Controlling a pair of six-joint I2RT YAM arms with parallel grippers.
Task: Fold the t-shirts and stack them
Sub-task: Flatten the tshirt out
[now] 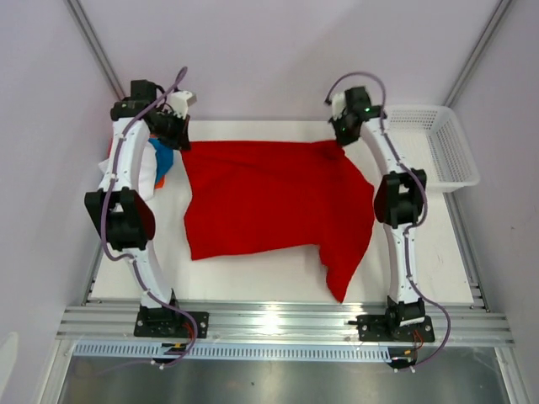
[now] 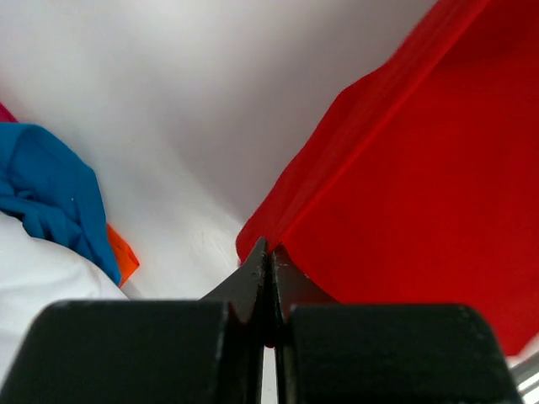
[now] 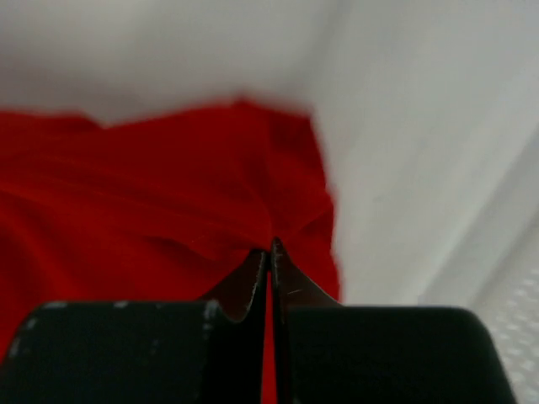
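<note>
A large red t-shirt lies spread across the white table, one corner trailing toward the front edge. My left gripper is shut on its far left corner; in the left wrist view the red cloth runs into the closed left gripper. At the far right corner my right gripper is shut on the cloth, and red fabric bunches at the closed right gripper. More t-shirts sit in a pile at the left edge: blue, orange and white.
A white plastic mesh basket stands at the table's far right corner. The walls of the enclosure rise close behind both grippers. An aluminium rail runs along the near edge between the arm bases.
</note>
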